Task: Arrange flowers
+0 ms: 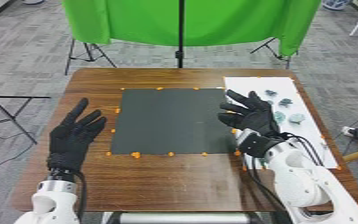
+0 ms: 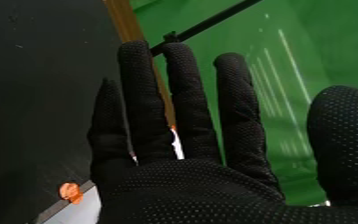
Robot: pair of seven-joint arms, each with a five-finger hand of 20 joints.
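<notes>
Arr. prob. at start: green flower pcs [image 1: 296,118] lie loose on white sheet [image 1: 246,82], R side of bench [image 1: 158,185]; likely all placing left to do. R hand [image 1: 251,119] is spread wide, holding nothing, nr sheet's edge & dark mat [image 1: 162,122]. L hand [image 1: 71,135], L of mat, also wide, w/ nothing in it.

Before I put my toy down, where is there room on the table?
The black mat is bare inside its orange dots, between the left hand and right hand. So is the brown wood between mat and near edge. It's crowded on the white sheet, where bluish-green pieces lie.
</notes>
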